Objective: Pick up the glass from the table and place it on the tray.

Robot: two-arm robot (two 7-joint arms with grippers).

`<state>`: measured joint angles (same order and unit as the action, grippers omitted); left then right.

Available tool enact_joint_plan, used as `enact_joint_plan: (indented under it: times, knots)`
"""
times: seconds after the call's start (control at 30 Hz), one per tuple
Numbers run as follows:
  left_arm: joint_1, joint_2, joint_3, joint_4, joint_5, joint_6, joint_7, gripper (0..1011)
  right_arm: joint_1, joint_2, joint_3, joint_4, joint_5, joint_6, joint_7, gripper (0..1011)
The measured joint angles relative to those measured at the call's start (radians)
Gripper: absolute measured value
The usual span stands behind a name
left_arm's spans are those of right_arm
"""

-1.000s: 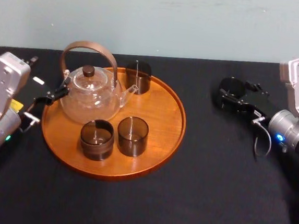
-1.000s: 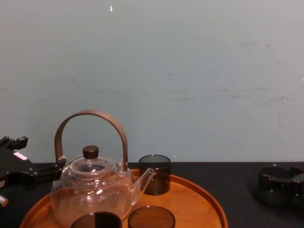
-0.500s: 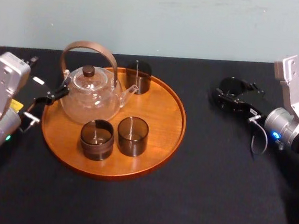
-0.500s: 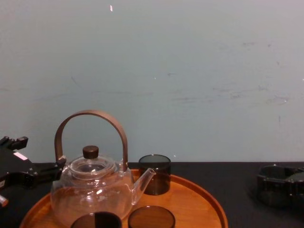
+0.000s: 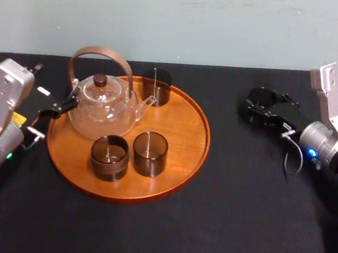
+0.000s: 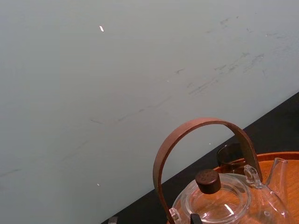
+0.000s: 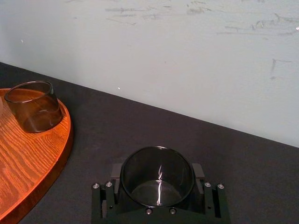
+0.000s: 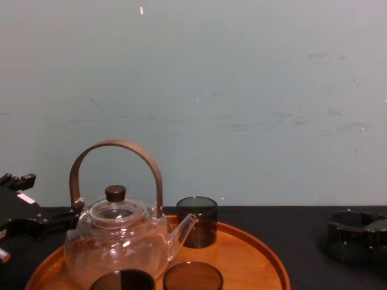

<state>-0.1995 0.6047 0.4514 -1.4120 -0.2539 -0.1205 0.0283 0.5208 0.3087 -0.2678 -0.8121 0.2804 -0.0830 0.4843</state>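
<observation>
Here, a round wooden tray (image 5: 185, 145) left of the table's (image 5: 220, 214) middle carries a glass teapot (image 5: 102, 106) and three smoky glasses (image 5: 149, 153). Near the table's right edge, well apart, the right gripper (image 5: 256, 109) clamps a fourth glass (image 7: 157, 177); the right wrist view shows it empty. The left gripper (image 5: 55, 109) sits beside the tray's left rim.

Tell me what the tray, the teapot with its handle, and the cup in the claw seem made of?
The tray: wood, orange-brown, visible grain, slight sheen. The teapot: clear glass, see-through with bright glints. Its arched handle: brown, matte, probably wood, though bent plastic can't be excluded. The glass held in the right gripper: smoky tinted glass, transparent.
</observation>
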Motion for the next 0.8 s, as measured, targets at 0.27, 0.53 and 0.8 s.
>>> enact_joint_plan:
  times: [0.27, 0.53, 0.8]
  knots:
    - [0.000, 0.000, 0.000, 0.000, 0.000, 0.000, 0.000, 1010, -0.001, 0.000, 0.000, -0.001, 0.000, 0.000, -0.001, 903]
    - [0.000, 0.000, 0.000, 0.000, 0.000, 0.000, 0.000, 1009, -0.001, 0.000, 0.000, -0.001, 0.001, 0.000, -0.001, 903]
    - [0.000, 0.000, 0.000, 0.000, 0.000, 0.000, 0.000, 1009, -0.001, 0.000, 0.000, -0.001, 0.002, 0.000, 0.000, 903]
